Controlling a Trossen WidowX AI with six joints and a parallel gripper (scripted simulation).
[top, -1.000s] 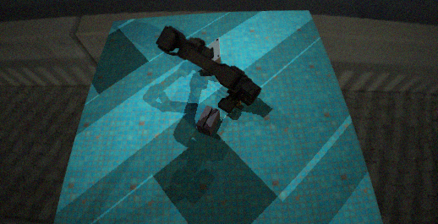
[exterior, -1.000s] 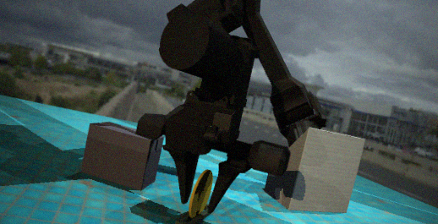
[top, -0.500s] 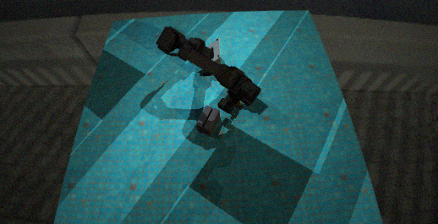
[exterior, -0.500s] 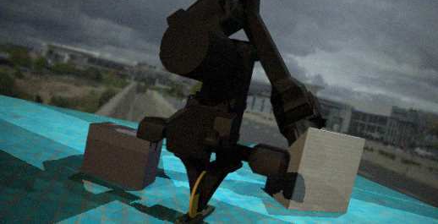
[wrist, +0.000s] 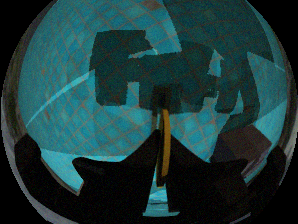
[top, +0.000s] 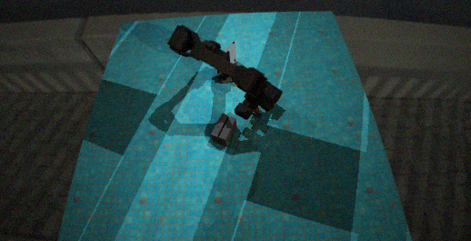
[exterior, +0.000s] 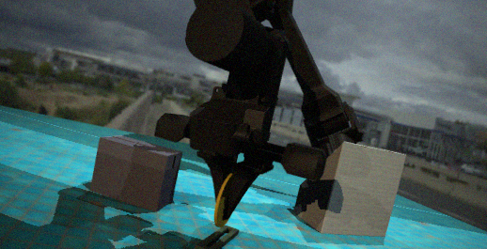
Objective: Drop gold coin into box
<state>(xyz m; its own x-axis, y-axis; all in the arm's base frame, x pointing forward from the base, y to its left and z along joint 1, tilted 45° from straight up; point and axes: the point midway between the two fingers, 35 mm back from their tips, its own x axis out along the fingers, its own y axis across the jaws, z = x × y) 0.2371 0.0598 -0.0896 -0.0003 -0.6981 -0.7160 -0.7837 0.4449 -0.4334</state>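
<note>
The gold coin stands upright, edge-on, between the fingers of my gripper. The gripper is shut on it and points down. The dark-green holder lies just below the coin, and a small gap shows between them in the exterior view. In the wrist view the holder is dark in the gripper's shadow. The closed grey box stands beside the gripper, to its left in the exterior view. A dark slot line crosses its lid in the top view.
A large pale block stands to the right of the gripper in the exterior view, close to the arm. The turquoise table carries bright bands and dark shadows. The table's far edge runs behind the arm in the top view.
</note>
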